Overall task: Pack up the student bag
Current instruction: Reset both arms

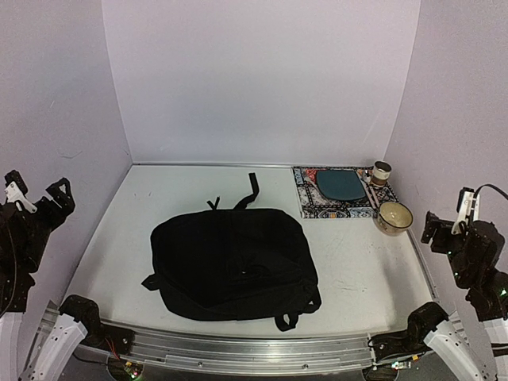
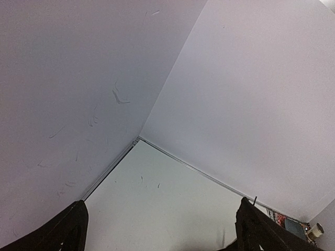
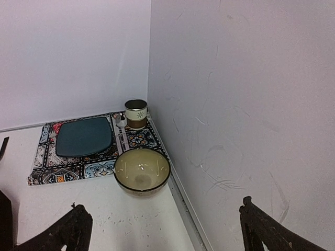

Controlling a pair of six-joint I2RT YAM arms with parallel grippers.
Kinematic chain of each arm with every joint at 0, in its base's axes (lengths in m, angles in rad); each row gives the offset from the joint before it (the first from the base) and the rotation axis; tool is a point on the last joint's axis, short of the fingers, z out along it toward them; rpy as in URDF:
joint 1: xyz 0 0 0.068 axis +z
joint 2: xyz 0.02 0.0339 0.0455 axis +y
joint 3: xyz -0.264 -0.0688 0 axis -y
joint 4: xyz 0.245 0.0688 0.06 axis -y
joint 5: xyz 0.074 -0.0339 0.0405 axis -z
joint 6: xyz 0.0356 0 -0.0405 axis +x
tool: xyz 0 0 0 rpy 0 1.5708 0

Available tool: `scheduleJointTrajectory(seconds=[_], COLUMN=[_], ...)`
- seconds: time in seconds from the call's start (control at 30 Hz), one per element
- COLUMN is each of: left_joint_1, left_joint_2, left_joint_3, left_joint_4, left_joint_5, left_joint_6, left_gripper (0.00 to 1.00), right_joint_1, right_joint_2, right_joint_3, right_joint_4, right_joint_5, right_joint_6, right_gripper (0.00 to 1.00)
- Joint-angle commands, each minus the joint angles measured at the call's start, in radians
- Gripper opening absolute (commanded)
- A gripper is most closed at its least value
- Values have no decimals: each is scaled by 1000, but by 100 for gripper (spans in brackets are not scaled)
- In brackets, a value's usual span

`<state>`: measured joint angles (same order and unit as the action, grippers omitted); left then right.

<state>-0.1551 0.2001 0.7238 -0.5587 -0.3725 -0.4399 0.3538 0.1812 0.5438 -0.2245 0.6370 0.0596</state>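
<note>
The student bag (image 1: 234, 262), a large black fabric backpack, lies flat in the middle of the table in the top view. Its straps point to the far side and its loops hang at the near edge. It looks closed. My left gripper (image 1: 37, 190) is raised at the far left by the wall, open and empty, well away from the bag. In the left wrist view the left gripper (image 2: 161, 209) faces the bare far-left table corner. My right gripper (image 1: 449, 219) is raised at the far right, open and empty. In the right wrist view the right gripper (image 3: 163, 206) looks down at the far-right corner.
A patterned placemat (image 1: 313, 208) lies at the far right with a teal plate (image 1: 341, 186) on it and a mug (image 1: 382, 171) beside it. A tan bowl (image 1: 394, 217) stands near the right wall; it also shows in the right wrist view (image 3: 142, 170). Walls enclose three sides.
</note>
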Motion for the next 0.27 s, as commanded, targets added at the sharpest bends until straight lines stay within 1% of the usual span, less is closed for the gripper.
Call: scheduleJointTrajectory(seconds=[0.0,0.23], left_joint_1=[2,4], left_joint_2=[12,30], left_joint_3=[-1,0], left_joint_4=[19,19], left_joint_5=[-13,-10], left_joint_6=[28,37], left_gripper=[99,99], right_joint_1=[-1,-1], right_joint_2=[-9,-8], right_joint_3=[-4,-5], right_joint_4=[43,43], right_joint_5=[-6,-13], right_joint_6=[-27,-29], right_gripper=[98,98])
